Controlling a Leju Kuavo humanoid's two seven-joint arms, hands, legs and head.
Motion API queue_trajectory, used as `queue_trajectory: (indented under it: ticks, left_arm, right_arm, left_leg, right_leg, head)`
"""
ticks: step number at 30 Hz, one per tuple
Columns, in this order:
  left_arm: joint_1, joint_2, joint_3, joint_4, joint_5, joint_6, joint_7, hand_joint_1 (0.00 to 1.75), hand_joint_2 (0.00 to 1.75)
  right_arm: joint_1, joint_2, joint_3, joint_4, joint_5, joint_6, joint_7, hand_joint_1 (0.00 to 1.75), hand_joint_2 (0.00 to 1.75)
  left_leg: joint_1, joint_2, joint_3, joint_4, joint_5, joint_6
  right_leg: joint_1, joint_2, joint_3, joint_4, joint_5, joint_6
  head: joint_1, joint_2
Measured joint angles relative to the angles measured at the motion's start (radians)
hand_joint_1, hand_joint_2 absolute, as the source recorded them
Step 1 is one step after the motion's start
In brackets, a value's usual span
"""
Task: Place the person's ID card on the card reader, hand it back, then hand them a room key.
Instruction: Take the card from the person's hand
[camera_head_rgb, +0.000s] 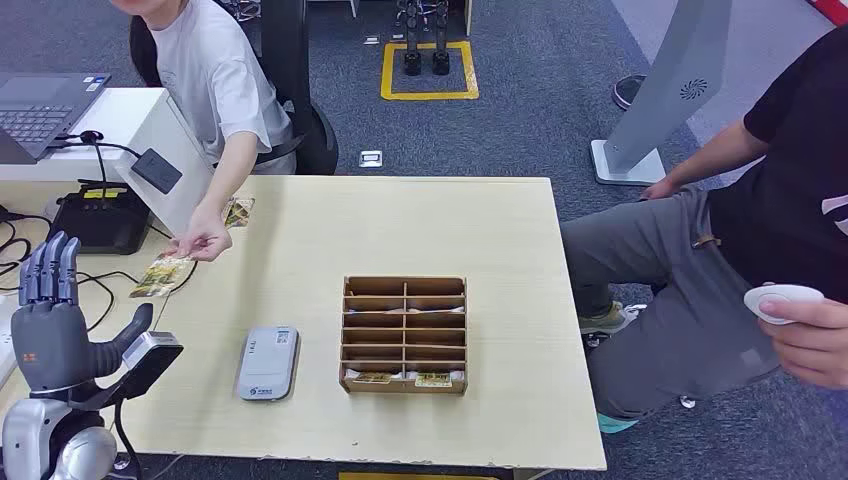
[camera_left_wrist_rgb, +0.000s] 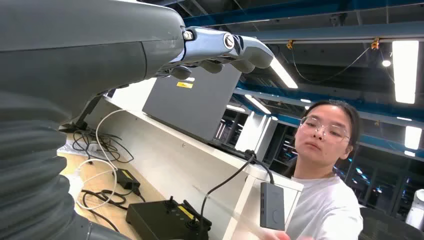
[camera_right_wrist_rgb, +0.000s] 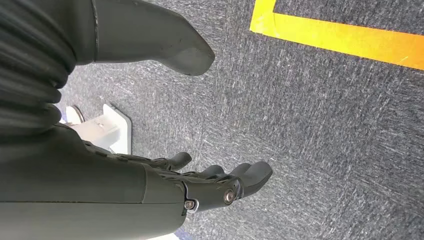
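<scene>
Left hand (camera_head_rgb: 55, 320) at lower left of frame, raised, fingers spread, empty. ID card (camera_head_rgb: 160, 274) held out by person's hand (camera_head_rgb: 203, 240), up-right of it, long axis angled toward it. Right hand (camera_right_wrist_rgb: 220, 182) hangs over floor, open, empty; left is nearer.

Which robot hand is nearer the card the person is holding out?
Left. The left hand is raised below and to the left of the card; the right hand hangs over the floor.
</scene>
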Motion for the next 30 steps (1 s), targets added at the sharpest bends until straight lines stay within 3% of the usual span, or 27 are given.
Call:
queue_trajectory:
  ticks: [7,11,30]
  left_arm:
    - [0.0,0.0,0.0,0.0,0.0,-0.001,-0.001,0.0,1.75]
    - [0.0,0.002,0.0,0.001,0.0,-0.006,-0.001,1.75,1.75]
    - [0.002,0.014,-0.001,0.01,0.027,-0.021,-0.022,1.75,1.75]
  right_arm:
    - [0.0,0.001,-0.001,0.0,0.004,0.0,0.0,0.0,1.75]
    - [0.0,0.001,-0.002,0.0,0.009,0.0,0.0,0.0,1.75]
    - [0.0,0.002,-0.02,0.0,0.021,0.0,-0.001,0.0,1.75]
  left_leg:
    - [0.0,0.0,0.0,0.0,0.0,0.0]
    - [0.0,0.0,0.0,0.0,0.0,0.0]
    - [0.0,0.0,0.0,0.0,0.0,0.0]
  right_leg:
    - [0.0,0.0,0.0,0.0,0.0,0.0]
    - [0.0,0.0,0.0,0.0,0.0,0.0]
    - [0.0,0.0,0.0,0.0,0.0,0.0]
  head:
    - [0.0,0.0]
    - [0.0,0.0]
    - [0.0,0.0]
